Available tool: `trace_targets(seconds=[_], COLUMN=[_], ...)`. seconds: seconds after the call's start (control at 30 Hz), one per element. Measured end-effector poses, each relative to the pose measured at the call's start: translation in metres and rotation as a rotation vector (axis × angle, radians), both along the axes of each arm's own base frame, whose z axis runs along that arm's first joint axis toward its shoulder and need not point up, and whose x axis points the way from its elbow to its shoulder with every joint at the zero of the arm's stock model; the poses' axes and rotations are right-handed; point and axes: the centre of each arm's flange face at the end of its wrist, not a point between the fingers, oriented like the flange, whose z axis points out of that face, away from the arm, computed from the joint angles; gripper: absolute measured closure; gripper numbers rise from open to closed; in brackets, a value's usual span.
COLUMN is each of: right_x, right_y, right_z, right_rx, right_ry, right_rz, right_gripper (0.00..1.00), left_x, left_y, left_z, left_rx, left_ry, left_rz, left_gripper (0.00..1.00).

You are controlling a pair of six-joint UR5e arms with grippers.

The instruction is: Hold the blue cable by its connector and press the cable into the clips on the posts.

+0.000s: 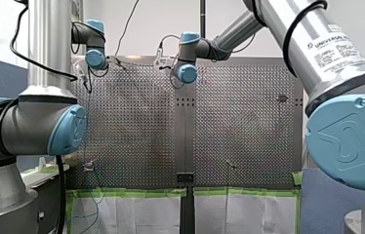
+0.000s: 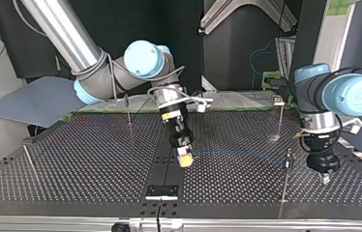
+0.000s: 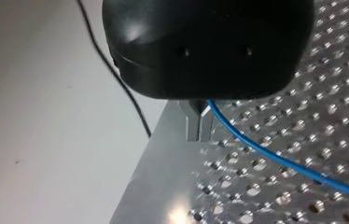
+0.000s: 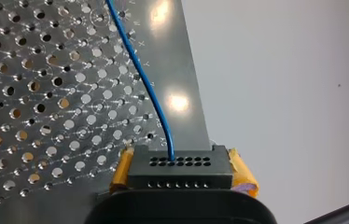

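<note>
1. My right gripper [image 2: 184, 159], with yellow pads, clamped the black, hole-faced rectangular connector [image 4: 180, 168] of the thin blue cable [image 4: 149, 93].
2. My left gripper [image 3: 198, 125] pinched that cable above the perforated metal table [image 3: 275, 70].
3. The silver right arm [image 1: 317, 44] carried the words "UNIVERSAL ROBOTS".

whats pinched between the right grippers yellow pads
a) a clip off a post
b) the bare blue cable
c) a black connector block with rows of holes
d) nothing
c: in the right wrist view the yellow pads of my right gripper clamp a black connector with rows of small holes, and the blue cable runs out of one of those holes, away over the perforated table.
</note>
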Motion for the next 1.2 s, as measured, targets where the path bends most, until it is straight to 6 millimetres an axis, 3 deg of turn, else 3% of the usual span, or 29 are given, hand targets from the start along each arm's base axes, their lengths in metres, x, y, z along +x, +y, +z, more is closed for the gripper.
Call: trace_targets(seconds=[0.33,0.63,0.93,0.97,1.0,1.07,1.1,1.17,1.2], right_x=[-0.012,-0.007,0.001,0.001,0.001,0.003,0.003,0.004,0.005], right_y=[-0.032,-0.053,-0.057,-0.057,-0.056,-0.054,-0.053,-0.051,-0.05], right_z=[0.014,0.001,-0.006,-0.006,-0.006,-0.007,-0.007,-0.008,-0.008], right_rx=[-0.02,-0.008,0.005,0.006,0.008,0.011,0.012,0.015,0.016], right_ry=[-0.023,-0.01,0.017,0.019,0.021,0.025,0.026,0.029,0.031], right_rz=[-0.039,-0.035,-0.005,-0.004,-0.002,0.002,0.004,0.007,0.008], right_gripper=[1.0,1.0,1.0,1.0,1.0,1.0,1.0,1.0,1.0], left_x=[0.015,0.029,0.032,0.032,0.032,0.033,0.034,0.034,0.034], left_y=[0.007,0.008,0.01,0.01,0.009,0.009,0.008,0.008,0.007], left_z=[-0.002,-0.012,-0.01,-0.01,-0.01,-0.009,-0.008,-0.008,-0.008], left_rx=[-0.005,-0.015,-0.023,-0.023,-0.023,-0.023,-0.024,-0.024,-0.024], left_ry=[0.002,0.012,-0.006,-0.009,-0.014,-0.023,-0.027,-0.029,-0.03], left_rz=[-0.022,-0.051,-0.061,-0.065,-0.071,-0.079,-0.083,-0.087,-0.091], left_gripper=[1.0,1.0,1.0,0.89,0.89,0.65,0.65,0.53,0.53])
